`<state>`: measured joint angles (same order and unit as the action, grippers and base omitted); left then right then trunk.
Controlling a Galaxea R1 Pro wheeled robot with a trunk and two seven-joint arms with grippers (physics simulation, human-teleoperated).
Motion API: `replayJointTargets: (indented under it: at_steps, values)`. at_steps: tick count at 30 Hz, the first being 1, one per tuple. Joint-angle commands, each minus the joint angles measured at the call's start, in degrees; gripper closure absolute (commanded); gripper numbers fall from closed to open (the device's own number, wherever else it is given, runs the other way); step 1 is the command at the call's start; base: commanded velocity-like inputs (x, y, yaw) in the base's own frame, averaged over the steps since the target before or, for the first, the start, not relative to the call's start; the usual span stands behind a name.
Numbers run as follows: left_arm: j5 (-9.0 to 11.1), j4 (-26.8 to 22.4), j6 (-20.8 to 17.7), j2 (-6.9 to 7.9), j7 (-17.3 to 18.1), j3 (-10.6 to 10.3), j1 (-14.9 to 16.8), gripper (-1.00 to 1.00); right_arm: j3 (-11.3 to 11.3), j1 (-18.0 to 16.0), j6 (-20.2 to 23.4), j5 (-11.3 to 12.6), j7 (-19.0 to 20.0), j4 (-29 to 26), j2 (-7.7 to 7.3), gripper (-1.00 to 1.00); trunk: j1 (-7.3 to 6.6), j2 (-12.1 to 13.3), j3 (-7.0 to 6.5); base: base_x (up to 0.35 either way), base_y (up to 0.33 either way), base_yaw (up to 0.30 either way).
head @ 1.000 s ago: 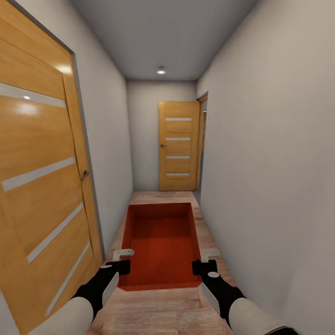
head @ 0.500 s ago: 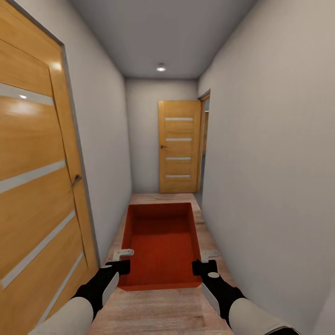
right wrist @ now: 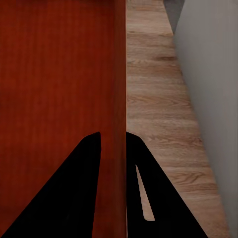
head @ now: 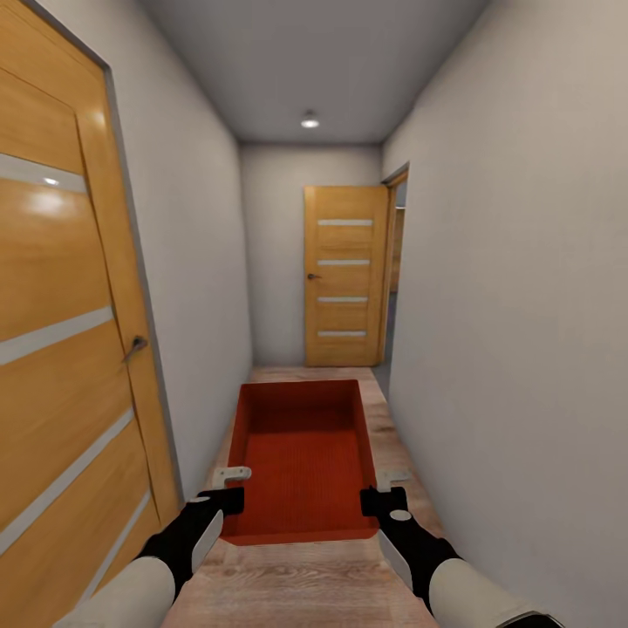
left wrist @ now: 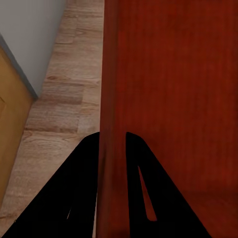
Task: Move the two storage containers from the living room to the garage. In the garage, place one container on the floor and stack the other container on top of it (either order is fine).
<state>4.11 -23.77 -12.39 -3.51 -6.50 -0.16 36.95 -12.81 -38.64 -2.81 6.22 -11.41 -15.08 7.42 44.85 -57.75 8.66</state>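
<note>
Narrow corridor. Landmark: red bin (head: 301,458), carried level between both grippers, spanning most of the passage width.

- Left of bin: thin strip of wood floor (head: 288,584), then white wall (head: 196,288); closed wooden door (head: 61,349) with handle near the bin's near-left corner.
- Right of bin: slightly wider floor strip, then plain right wall (head: 515,349), unbroken up to an opening beyond the bin.
- Ahead of bin: floor bare to the far door (head: 344,277), which stands against the end wall beside that opening.
- Left gripper (left wrist: 113,141) and right gripper (right wrist: 113,140) each straddle a bin wall; a finger occupies each side gap.
</note>
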Motion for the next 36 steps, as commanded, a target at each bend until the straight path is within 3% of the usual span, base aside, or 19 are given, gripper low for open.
replayJointTargets:
  at_steps: [1, 36]
  values:
    - [-0.6, 0.0, -0.4, 0.50, -0.8, 0.1, 0.0, 1.00, 1.5, -0.1, -0.2, -0.1, -0.4, -0.3, -0.06, 1.00, 0.04, -0.1, 0.08, 0.323, 0.000, 0.001]
    - [-0.6, 0.0, -0.4, 0.66, -0.8, 0.1, 0.0, 1.00, 1.5, -0.1, -0.4, -0.1, -0.4, -0.3, -0.04, 1.00, 0.04, -0.1, 0.08, 0.323, 0.000, 0.000]
